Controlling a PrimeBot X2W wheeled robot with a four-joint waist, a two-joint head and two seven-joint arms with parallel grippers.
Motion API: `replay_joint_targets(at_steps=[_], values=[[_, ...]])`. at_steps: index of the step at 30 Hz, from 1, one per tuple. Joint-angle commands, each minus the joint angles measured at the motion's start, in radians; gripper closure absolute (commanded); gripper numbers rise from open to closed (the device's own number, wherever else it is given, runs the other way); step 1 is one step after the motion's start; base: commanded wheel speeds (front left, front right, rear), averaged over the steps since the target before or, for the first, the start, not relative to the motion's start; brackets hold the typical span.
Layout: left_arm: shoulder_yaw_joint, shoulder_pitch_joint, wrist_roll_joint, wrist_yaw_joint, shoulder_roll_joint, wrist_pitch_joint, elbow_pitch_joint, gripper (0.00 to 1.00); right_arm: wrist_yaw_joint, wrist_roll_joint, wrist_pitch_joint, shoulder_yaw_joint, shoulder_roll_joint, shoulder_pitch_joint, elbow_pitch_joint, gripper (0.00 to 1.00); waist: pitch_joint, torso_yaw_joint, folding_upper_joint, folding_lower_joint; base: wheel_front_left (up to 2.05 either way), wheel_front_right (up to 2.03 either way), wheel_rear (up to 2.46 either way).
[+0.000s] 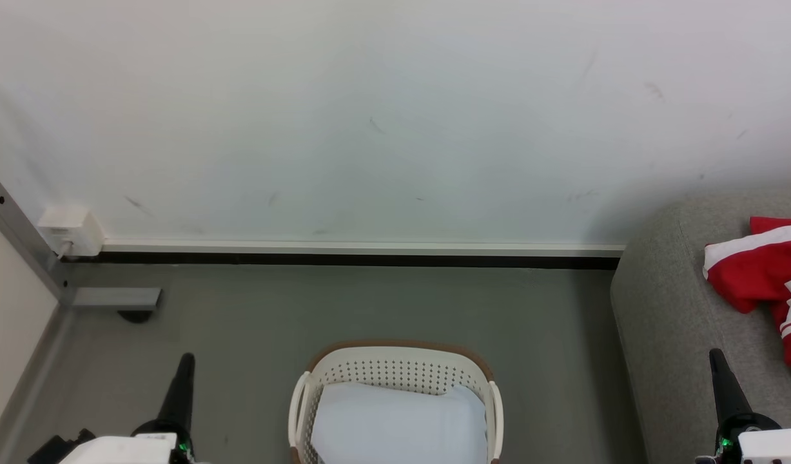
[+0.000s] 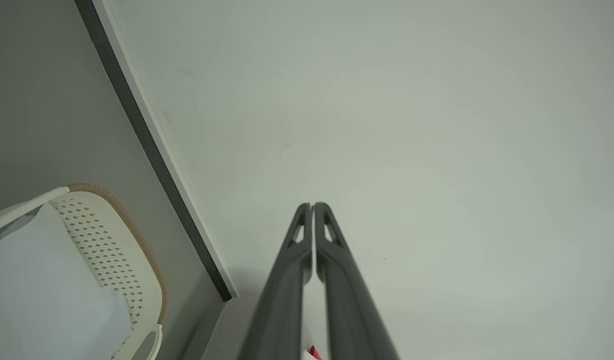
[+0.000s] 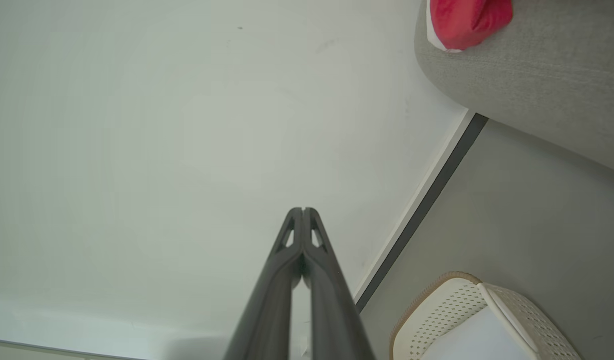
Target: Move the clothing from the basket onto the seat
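The clothing (image 1: 759,270), red with white bands, lies in a rumpled heap on the seat (image 1: 666,309), off at the right, and part of it runs past the edge of the head view. The basket (image 1: 395,368) stands on the floor (image 1: 260,316) between the two arms. Inside it is a pale bluish-white sheet (image 1: 395,425), smooth and flat.

The left gripper (image 1: 185,361) hangs over the floor to the left of the basket. Its two dark fingers are pressed almost together, with only a hairline between the tips, and they hold nothing. The right gripper (image 1: 716,357) hangs over the front of the seat, just short of the clothing, with its tips meeting and nothing between them.

A strip of bare floor separates the basket from the seat's rounded side. More floor lies open from the basket's far rim to the skirting board (image 1: 363,247) and the scuffed white wall (image 1: 369,116). The left corner is more crowded: a grey metal post (image 1: 21,238) slants down to a flat foot (image 1: 116,298) on the floor, and a small white box (image 1: 71,231) sits low on the wall beside it. The seat's corner comes close to the wall at the right.
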Motion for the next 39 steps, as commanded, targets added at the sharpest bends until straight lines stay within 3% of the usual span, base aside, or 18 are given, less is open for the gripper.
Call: replay_joint_targets(at_steps=[1, 27, 39], values=[[0.006, -0.012, -0.024, -0.006, 0.007, 0.009, -0.006, 1.0, -0.002, 0.014, 0.005, -0.008, 0.001, -0.014, -0.011, 1.0, 0.0, 0.0, 0.0, 0.0, 0.0, 0.0, 0.0], [0.014, -0.017, -0.215, -0.016, 0.008, 0.056, -0.018, 1.0, -0.002, 0.181, 0.053, -0.04, 0.008, -0.023, -0.011, 1.0, 0.008, 0.003, 0.0, 0.0, 0.0, 0.0, 0.0], [0.014, -0.017, -0.213, -0.015, 0.008, 0.057, -0.018, 1.0, -0.002, 0.177, 0.054, -0.04, 0.008, -0.023, -0.011, 1.0, 0.008, 0.004, 0.0, 0.0, 0.0, 0.0, 0.0]])
